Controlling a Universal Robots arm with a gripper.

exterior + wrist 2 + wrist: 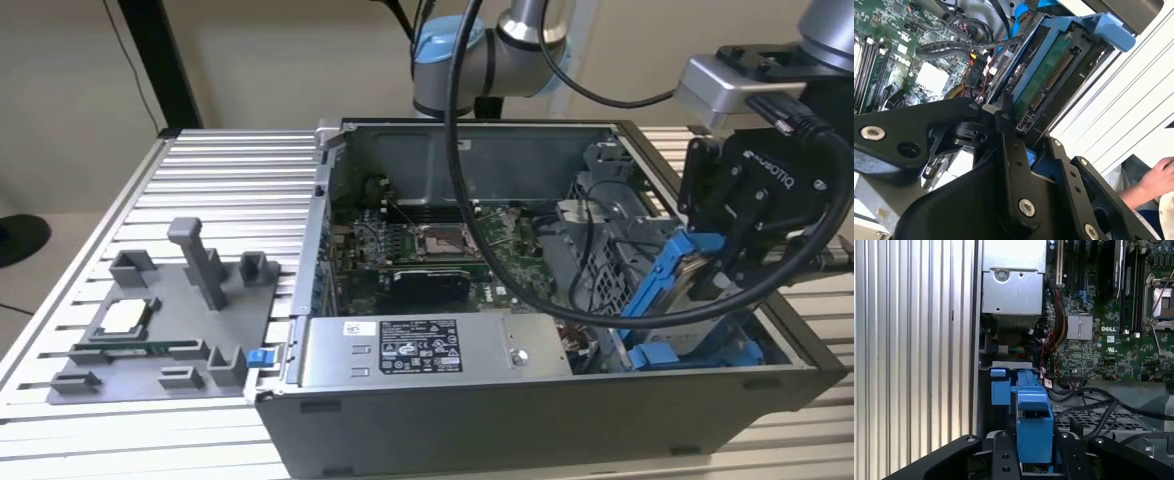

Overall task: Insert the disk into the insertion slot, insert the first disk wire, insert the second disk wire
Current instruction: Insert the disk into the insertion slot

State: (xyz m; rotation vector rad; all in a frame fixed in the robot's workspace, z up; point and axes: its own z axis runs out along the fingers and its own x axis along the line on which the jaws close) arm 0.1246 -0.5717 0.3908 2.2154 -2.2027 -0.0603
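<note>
Now | fingers clamp disk | disk tilted at insertion slot

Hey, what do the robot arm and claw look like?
The arm is silver-grey tubing with light blue joint caps and thick black cables looped alongside. The claw is black, with jointed bar-link fingers pinned by silver screws and white lettering on its body.

The exterior view looks down on the whole computer case, gripper at three o'clock; both wrist views closely share the disk.
</note>
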